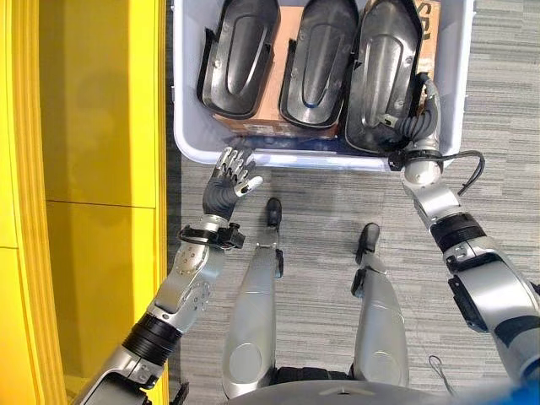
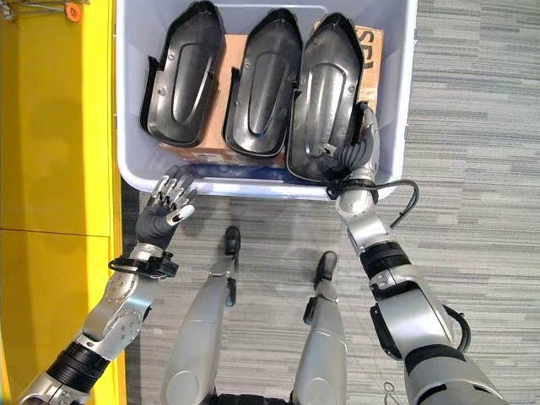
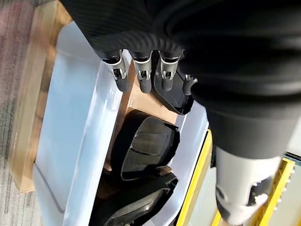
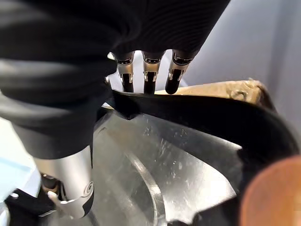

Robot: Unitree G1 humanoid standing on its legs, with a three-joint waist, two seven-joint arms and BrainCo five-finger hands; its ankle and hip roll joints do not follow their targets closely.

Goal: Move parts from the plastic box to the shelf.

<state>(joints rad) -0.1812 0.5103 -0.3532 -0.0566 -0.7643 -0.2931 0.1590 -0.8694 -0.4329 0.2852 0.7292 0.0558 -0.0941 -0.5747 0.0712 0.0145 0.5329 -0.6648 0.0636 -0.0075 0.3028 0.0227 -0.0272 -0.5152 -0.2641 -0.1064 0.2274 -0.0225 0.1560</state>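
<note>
Reaching into the box (image 2: 126,160) from its near right corner, the right hand (image 2: 359,148) is at the rightmost part (image 2: 329,93), a long black shell whose long axis runs away from the robot, in line with the forearm. The part lies directly ahead of and inward from this hand, so the right arm is plainly the nearer one. In the right wrist view the fingers (image 4: 146,77) hook over the part's raised rim, with the thumb side below the edge; it reads as an open hand around the near end of the shell, though the thumb's contact is not clear. The part rests in the box, leaning on a cardboard carton (image 2: 371,46), beside two more parts (image 2: 261,80) to the hand's left. The left hand (image 2: 164,202) hovers just outside the box's near wall, fingers loosely spread, holding nothing, the leftmost part (image 2: 181,76) ahead of it beyond the wall. My judgement: the next move is not yet a lift along that axis, clear of the wall.
</note>
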